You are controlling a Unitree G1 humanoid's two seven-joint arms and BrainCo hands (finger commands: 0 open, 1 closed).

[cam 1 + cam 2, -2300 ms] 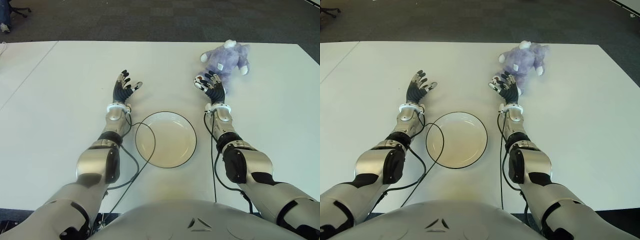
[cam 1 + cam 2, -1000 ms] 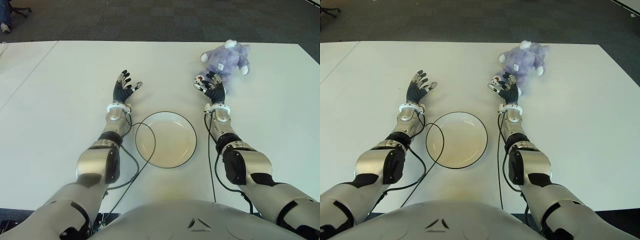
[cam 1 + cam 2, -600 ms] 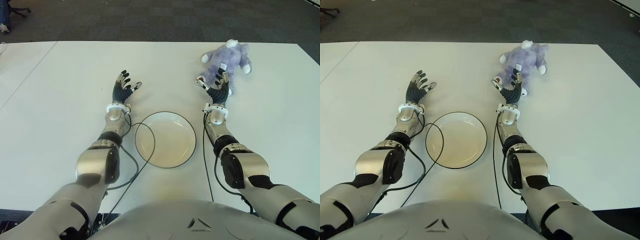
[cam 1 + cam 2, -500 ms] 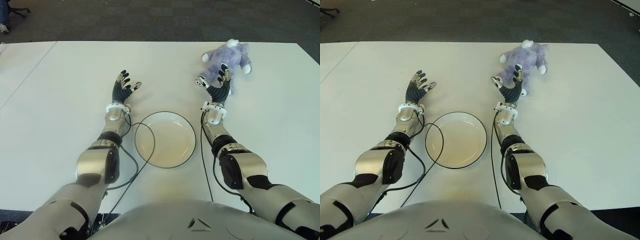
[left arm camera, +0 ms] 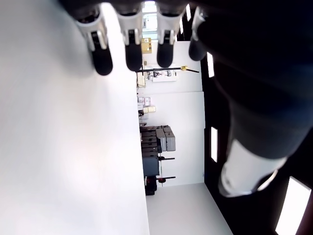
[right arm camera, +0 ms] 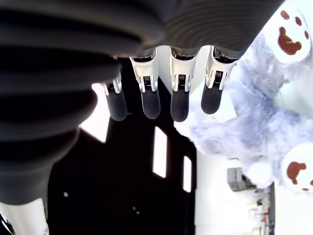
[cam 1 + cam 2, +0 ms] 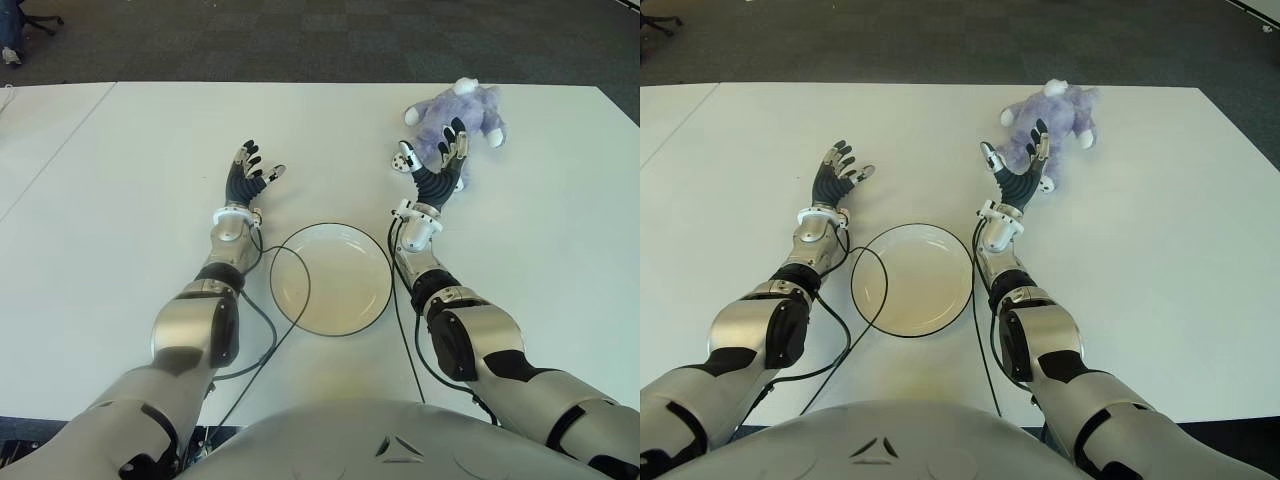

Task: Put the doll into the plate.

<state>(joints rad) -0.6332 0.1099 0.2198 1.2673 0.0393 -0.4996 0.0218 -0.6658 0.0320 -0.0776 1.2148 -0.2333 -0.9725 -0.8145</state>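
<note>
Purple plush, the doll (image 7: 455, 118) lies on the white table (image 7: 120, 200) toward its far right part, well apart from the plate (image 7: 331, 278) that sits near the robot between its 2 arms. It is held by neither hand. The right hand (image 7: 435, 165) shows just in front of the doll with its fingers (image 6: 178, 95) spread and straight, gripping nothing; in the right wrist view the fingertips point past the doll's furry body, whose brown-padded feet show off to one side. Whether any fingertip touches the fur I cannot tell.

The likely trouble is a poor grasp: if the fingers close while the doll sits to the side of the palm, they may catch only loose fur or a limb, and the soft toy could slip or be nudged farther toward the table's far edge. The left hand (image 7: 248, 175) shows beside the plate, on its left, fingers open and empty.
</note>
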